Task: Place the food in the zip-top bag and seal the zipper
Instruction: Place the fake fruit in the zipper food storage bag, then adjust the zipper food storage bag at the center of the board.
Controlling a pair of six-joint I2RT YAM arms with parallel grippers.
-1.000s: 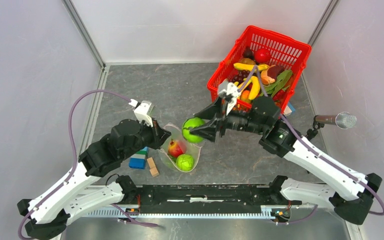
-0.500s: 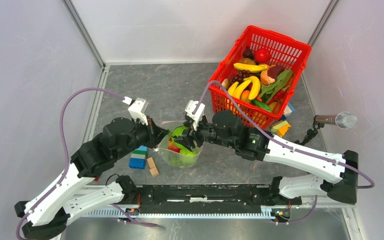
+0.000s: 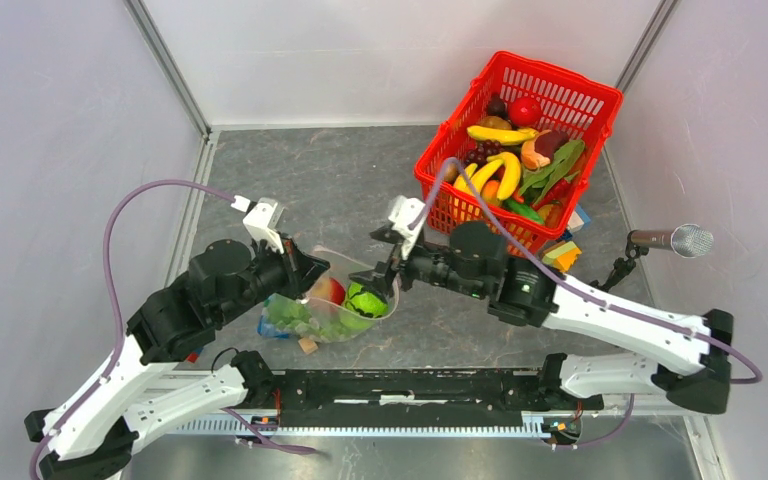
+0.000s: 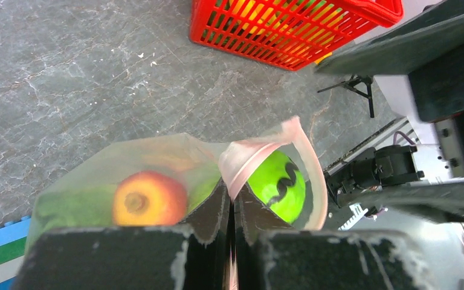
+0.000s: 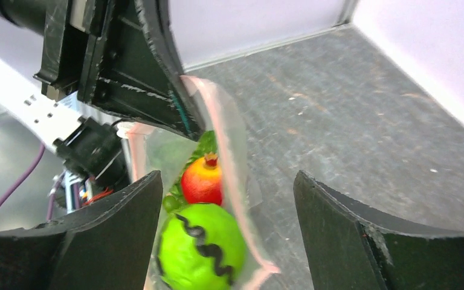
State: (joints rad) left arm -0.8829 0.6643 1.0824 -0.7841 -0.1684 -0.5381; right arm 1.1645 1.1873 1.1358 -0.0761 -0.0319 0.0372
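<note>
L hand (image 4: 229, 202) clamped on zipper (image 4: 260, 154) at zip-top bag (image 4: 72, 181) mouth. R hand (image 5: 225, 187) jaws wide, empty, just over bag mouth. Green fruit (image 5: 199, 251), red pomegranate (image 5: 202, 181), lettuce (image 3: 285, 312) inside bag. Bag hanging above surface (image 3: 340, 190); red basket (image 4: 290, 42) well apart from bag.

zip-top bag (image 4: 96, 166): clear filmy plastic | green fruit (image 4: 290, 192): glossy | table (image 4: 66, 72): matt, mottled grey

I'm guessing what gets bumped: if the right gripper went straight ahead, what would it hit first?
Probably the green fruit in the bag, just ahead of the right gripper; depth is unclear.
</note>
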